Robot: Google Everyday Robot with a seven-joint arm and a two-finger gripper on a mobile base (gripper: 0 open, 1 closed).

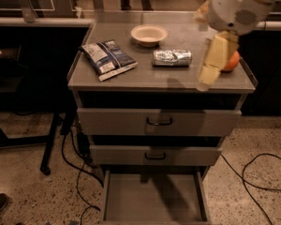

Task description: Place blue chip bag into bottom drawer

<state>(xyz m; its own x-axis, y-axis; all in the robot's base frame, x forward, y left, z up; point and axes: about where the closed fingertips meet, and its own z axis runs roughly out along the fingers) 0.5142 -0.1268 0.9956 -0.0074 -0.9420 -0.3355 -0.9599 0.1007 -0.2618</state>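
Over the right side of the cabinet top, my gripper hangs angled down and to the left, partly covering the orange behind it. Can't tell whether it's spread or closed from this view. It's off the surface, just right of the crushed silver can, which lies on its side near the middle.

Blue chip bag lies flat on the left part of the top, long axis skewed, one corner near the front edge. It's well apart from the gripper, with the can in between. Pale bowl sits upright behind the can, toward the back.

Bottom drawer is pulled out at floor level, its grey floor bare and in shadow. Top drawer and middle drawer each stick out a little, dark handles centred. Cables trail across the speckled floor on both sides.
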